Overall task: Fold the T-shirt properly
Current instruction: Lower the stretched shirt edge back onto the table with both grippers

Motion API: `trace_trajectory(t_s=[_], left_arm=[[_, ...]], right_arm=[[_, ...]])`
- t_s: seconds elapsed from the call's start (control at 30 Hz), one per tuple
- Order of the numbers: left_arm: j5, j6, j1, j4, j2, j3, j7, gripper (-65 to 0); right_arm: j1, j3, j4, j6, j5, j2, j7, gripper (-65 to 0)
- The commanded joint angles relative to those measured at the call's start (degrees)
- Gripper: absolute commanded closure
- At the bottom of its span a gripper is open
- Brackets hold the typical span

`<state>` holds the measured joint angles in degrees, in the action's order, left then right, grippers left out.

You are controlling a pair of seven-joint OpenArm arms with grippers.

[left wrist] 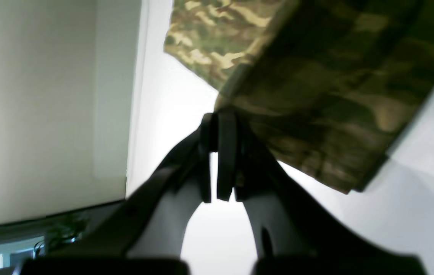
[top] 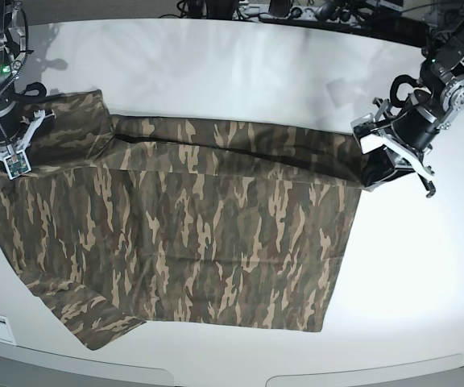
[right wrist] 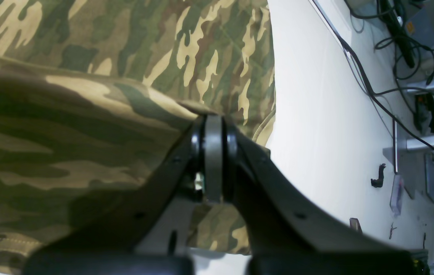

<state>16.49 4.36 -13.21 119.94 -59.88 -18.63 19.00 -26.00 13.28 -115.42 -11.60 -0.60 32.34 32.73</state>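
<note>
T-shirt: I see the T-shirt lying spread on the white desk, with its far edge folded over toward me as a long band that runs from left to right.
Left tool: in the base view my left tool is at the right end of this band, jaws closed on the cloth edge. The left wrist view shows the pads pressed together on the hem.
Right tool: my right tool is at the far left, over the sleeve part. In the right wrist view it is clamped on a fold of the T-shirt.
Cables: dark cables lie beyond the desk edge.
</note>
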Motion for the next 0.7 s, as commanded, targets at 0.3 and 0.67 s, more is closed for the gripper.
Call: trace_trajectory(t_s=[0.3,0.67], left_arm=[[-0.72,1.84,4.04,0.35,-1.20,0.59,-1.88,0.0],[-4.57,-5.68,4.90,-8.26,2.19,0.59,-5.46,-13.7]], right_arm=[[0.28,0.61,-0.66,3.06,0.57,1.03,-1.07,0.0],[2.16,0.59,2.62,4.52,-3.65,0.87,-2.14,-27.5]])
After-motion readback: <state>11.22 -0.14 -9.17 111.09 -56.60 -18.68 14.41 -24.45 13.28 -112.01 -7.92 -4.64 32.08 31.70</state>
